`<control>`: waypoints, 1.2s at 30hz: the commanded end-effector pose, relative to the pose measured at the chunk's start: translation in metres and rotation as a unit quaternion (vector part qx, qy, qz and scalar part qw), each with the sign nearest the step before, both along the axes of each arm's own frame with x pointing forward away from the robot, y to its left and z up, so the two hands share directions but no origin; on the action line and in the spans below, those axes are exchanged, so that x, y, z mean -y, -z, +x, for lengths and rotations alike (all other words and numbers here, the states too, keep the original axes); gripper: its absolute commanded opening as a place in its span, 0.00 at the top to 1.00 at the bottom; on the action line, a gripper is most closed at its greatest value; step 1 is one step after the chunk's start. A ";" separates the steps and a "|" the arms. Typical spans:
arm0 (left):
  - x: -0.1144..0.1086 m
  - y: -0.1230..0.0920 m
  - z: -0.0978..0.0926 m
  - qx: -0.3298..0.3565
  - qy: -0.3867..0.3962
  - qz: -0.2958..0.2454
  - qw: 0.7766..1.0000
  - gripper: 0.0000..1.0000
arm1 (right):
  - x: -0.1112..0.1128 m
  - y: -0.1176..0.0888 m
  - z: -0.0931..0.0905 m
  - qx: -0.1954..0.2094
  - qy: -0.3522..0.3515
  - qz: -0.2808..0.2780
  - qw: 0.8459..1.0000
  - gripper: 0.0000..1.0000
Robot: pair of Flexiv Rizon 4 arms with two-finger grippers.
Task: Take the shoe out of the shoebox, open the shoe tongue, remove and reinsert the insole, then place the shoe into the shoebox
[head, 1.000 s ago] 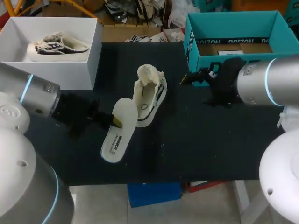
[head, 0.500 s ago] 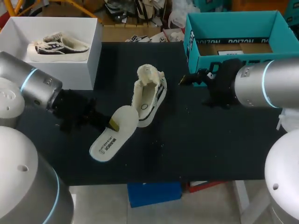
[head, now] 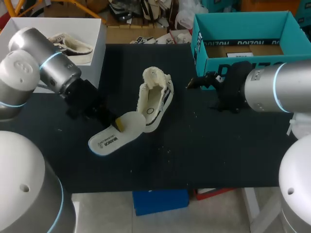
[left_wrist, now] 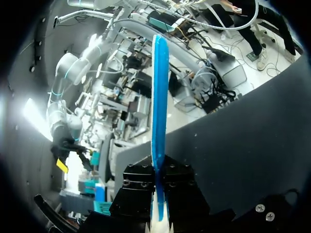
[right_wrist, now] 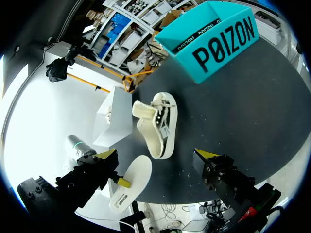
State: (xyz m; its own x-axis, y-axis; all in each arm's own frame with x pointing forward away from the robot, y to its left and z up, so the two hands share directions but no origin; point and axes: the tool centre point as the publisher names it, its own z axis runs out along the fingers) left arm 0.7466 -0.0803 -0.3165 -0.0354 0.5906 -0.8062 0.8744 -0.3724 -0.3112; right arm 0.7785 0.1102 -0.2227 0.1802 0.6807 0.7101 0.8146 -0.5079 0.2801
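Left jaws clenched on the edge of the insole [head: 112, 139]. The insole is out of the shoe [head: 156, 99], one end just beside it. Shoe on surface ahead of left jaws, tongue folded back. Right jaws released, empty, shoe ahead of them.

Reinsertion judged next: feed toe end in shallow, and brace the heel with right jaws against sliding.

Our left arm [head: 53, 73] has swung its forearm up and back. It now lies across the front corner of the white shoebox [head: 98, 39] and hides a part of the other shoe [head: 75, 46] inside it. With this the insole [head: 112, 137] has turned. Its free end pointed toward the near edge of the tabletop [head: 194, 145] before; now it points more to our left, and the insole lies flatter.
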 end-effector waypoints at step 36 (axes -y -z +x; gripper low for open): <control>0.037 0.022 0.077 0.020 0.027 0.099 0.994 1.00 | 0.000 -0.001 0.000 -0.001 0.000 -0.001 1.000 0.00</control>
